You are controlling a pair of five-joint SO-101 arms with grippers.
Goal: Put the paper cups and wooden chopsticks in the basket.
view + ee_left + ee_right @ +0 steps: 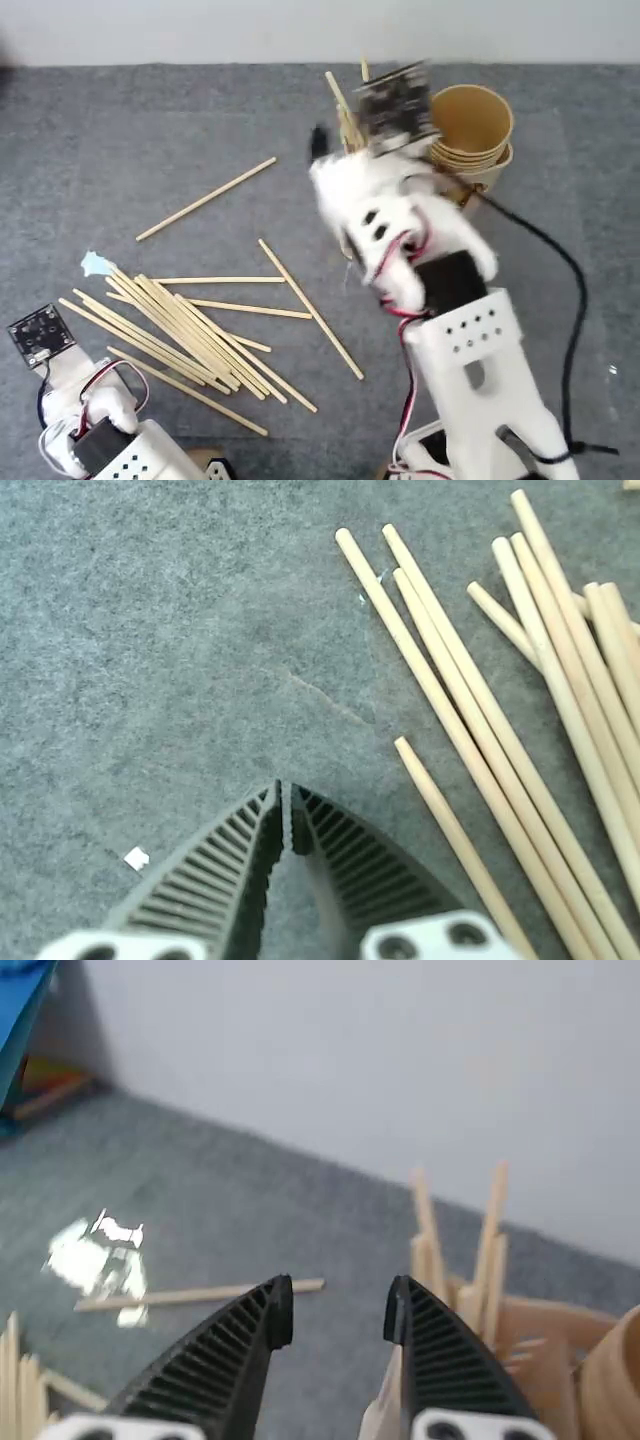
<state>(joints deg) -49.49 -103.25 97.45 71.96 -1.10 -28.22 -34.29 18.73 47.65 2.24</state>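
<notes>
Stacked paper cups (472,128) stand at the back right, beside the basket (522,1338), which holds upright wooden chopsticks (345,108) (488,1250). The right arm (400,225) stretches over the mat to that spot. My right gripper (340,1310) is open and holds nothing, raised just short of the basket. A paper cup's rim (612,1380) shows beside it. Several loose chopsticks (185,330) lie in a pile at the front left. My left gripper (286,792) is shut with nothing in it, low over the grey mat next to the pile's ends (470,720).
Single chopsticks lie apart on the mat (205,198) (310,307). A pale scrap (96,264) rests by the pile's far end. A black cable (572,300) runs down the right side. The left arm's wrist (110,440) sits at the front left corner.
</notes>
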